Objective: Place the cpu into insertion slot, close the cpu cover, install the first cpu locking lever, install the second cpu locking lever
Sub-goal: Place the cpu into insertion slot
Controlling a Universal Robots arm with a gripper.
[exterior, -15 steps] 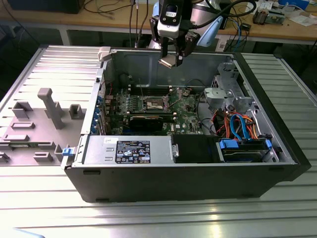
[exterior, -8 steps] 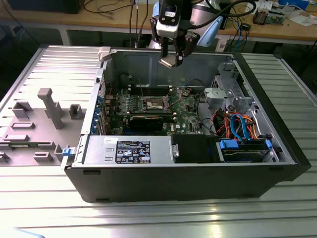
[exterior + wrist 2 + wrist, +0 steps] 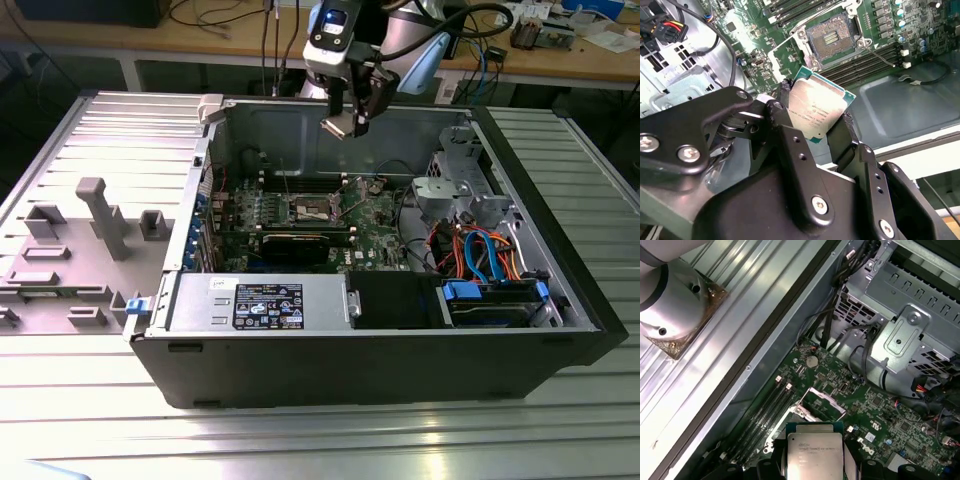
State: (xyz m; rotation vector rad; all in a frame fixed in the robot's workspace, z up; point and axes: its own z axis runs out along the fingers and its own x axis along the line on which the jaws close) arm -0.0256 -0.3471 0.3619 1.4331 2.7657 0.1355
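Silver-grey metal with a green rim, the cpu [image 3: 817, 107] is clamped by two opposite edges between the black fingers [image 3: 785, 107] of the gripper [image 3: 815, 117]. It is held in the air over the open computer case [image 3: 400, 370].

In the exterior view the gripper [image 3: 345, 122] hangs near the case's far wall, well above the green motherboard [image 3: 375, 240]. The insertion slot [image 3: 310, 208] lies below it and apart from it.

In the second wrist view the insertion slot [image 3: 832, 35] shows its contact field bare inside a dark frame. A thin metal lever [image 3: 880, 56] is swung out over the long black memory slots [image 3: 865, 65] just beside it. In the first wrist view the cpu cover [image 3: 827, 400] stands raised on its hinge, between the cpu [image 3: 815, 455] and the rest of the board.

Around the socket:
- a long black card [image 3: 300, 243] lies near it
- a labelled power supply [image 3: 260, 300] sits along the near wall
- a silver drive cage [image 3: 465, 180] stands towards the exterior view's right
- orange and blue cables [image 3: 480, 250] run beneath the drive cage
- a grey moulded tray [image 3: 90, 230] rests outside the case on the exterior view's left
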